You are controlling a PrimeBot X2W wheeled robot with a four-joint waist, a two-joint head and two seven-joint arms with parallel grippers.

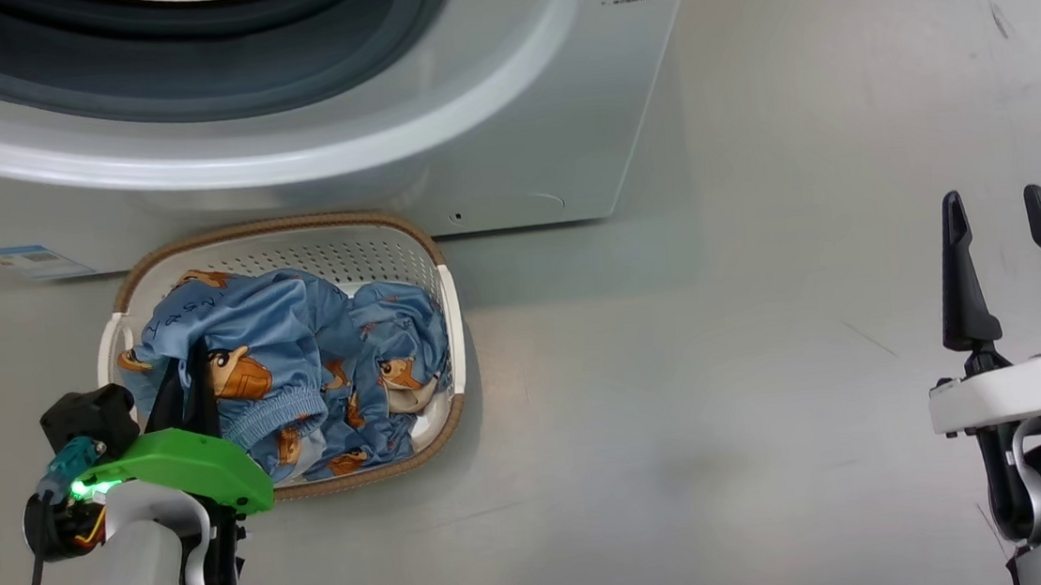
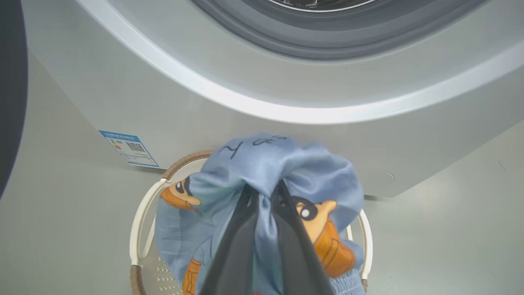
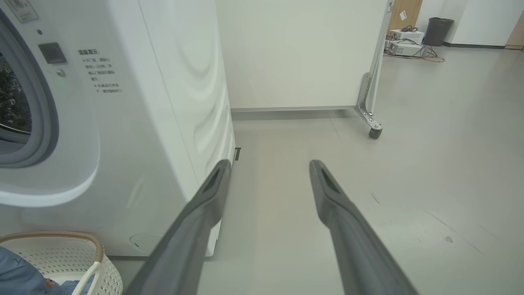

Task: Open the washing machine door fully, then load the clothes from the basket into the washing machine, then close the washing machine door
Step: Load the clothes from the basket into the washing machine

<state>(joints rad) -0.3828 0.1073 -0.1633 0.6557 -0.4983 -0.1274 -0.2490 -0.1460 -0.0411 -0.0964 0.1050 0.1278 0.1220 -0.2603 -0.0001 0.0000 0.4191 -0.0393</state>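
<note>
Your left hand [image 2: 265, 189] is clamped tight on a fold of the clothes [image 1: 318, 348], which sit in the basket [image 1: 288, 224] on the floor before the washing machine [image 1: 507, 133]. Your right hand [image 1: 998, 205] stands well apart, its 2 fingers spread wide and empty.

I see the clothes [image 1: 299, 349] as light blue, printed with orange-brown cartoon figures (black scribbled lettering on 1 fold), over a scrap of cream. The basket [image 1: 357, 250] is cream-white, dotted with perforations, its rim a brown weave. The washing machine [image 1: 550, 92] is white with a grey gasket [image 1: 182, 86] and a blue label [image 2: 129, 148]. The floor [image 1: 728, 406] is pale grey; the right gripper [image 1: 993, 199] has 2 black fingers, the left arm [image 1: 140, 571] a bright green cover [image 1: 187, 463].
</note>
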